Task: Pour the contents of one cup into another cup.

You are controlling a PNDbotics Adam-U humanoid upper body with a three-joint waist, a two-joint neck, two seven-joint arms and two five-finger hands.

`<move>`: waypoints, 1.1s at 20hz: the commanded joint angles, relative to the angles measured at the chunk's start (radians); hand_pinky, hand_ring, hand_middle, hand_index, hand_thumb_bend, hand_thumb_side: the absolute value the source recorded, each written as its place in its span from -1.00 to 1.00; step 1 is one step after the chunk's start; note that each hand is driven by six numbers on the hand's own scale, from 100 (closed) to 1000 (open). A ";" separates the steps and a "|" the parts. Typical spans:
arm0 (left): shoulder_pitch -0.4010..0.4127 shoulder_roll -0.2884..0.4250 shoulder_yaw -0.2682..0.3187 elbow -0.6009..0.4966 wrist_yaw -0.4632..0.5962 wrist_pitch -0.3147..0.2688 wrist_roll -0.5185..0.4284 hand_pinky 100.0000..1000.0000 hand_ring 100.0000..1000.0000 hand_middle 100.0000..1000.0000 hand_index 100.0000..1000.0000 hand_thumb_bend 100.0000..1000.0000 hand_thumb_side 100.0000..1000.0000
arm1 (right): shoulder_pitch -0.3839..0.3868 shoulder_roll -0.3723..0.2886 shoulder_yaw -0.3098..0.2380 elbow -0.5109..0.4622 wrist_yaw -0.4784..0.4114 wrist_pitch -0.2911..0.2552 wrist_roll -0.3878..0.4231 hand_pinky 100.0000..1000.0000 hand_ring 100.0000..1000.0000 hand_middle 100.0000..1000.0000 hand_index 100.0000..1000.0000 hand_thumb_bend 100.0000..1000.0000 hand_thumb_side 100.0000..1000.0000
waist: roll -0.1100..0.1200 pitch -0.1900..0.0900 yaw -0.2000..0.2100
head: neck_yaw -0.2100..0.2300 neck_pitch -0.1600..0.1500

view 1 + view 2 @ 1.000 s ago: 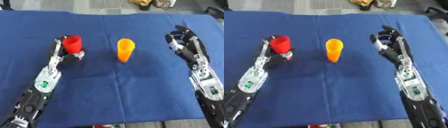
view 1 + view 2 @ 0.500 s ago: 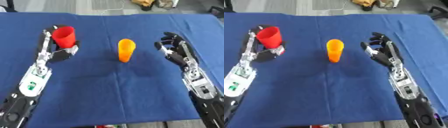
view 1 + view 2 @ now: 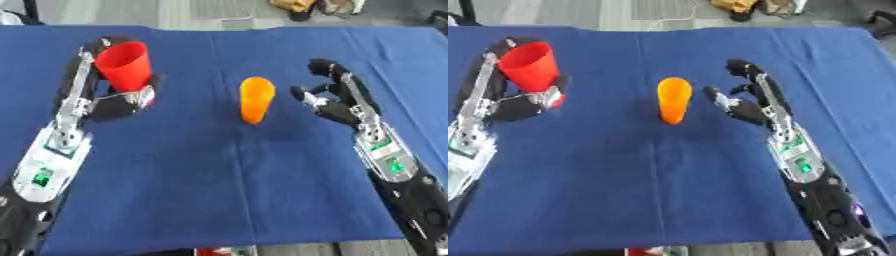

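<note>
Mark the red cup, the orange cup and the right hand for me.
red cup [image 3: 124, 66], left eye view, on its side wall, held in the left hand [image 3: 118, 104].
orange cup [image 3: 255, 101], left eye view, mid-body.
right hand [image 3: 750, 111], right eye view, on the palm.

both eye views looked steeply down from the robot's head onto the blue-covered bench [image 3: 219, 190], facing away from its body, with both arms entering from the lower corners. they shared nearly the whole scene, the right eye view shifted slightly sideways, and floor clutter showed past the far edge.
</note>
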 commanded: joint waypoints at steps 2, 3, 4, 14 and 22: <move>-0.006 0.008 -0.006 -0.062 0.023 0.019 -0.018 -0.96 -0.46 -0.31 0.38 -0.40 -0.97 | -0.035 -0.017 0.004 0.035 0.025 -0.030 0.010 0.26 0.80 0.64 0.76 0.02 -0.42 | 0.004 -0.019 0.005 | -0.006 0.001; -0.005 0.007 -0.009 -0.068 0.026 0.020 -0.023 -0.96 -0.46 -0.31 0.38 -0.39 -0.96 | -0.041 -0.016 0.005 0.044 0.029 -0.034 0.012 0.27 0.81 0.64 0.76 0.02 -0.44 | 0.005 -0.019 0.007 | -0.007 0.001; -0.005 0.006 -0.010 -0.073 0.029 0.022 -0.027 -0.96 -0.46 -0.31 0.38 -0.39 -0.96 | -0.047 -0.014 0.006 0.053 0.033 -0.037 0.014 0.28 0.81 0.64 0.76 0.02 -0.45 | 0.006 -0.019 0.009 | -0.008 0.001; -0.003 -0.007 -0.016 -0.073 0.038 0.028 -0.043 -0.95 -0.46 -0.30 0.38 -0.41 -0.94 | -0.100 0.004 0.028 0.099 0.063 -0.061 0.044 0.28 0.79 0.62 0.76 -0.02 -0.55 | 0.010 -0.018 0.026 | -0.015 -0.002; -0.006 -0.012 -0.017 -0.060 0.033 0.023 -0.048 -0.95 -0.46 -0.30 0.38 -0.41 -0.94 | -0.111 0.019 0.049 0.104 0.078 -0.075 0.071 0.28 0.78 0.61 0.75 -0.01 -0.54 | 0.006 -0.016 0.027 | -0.017 -0.004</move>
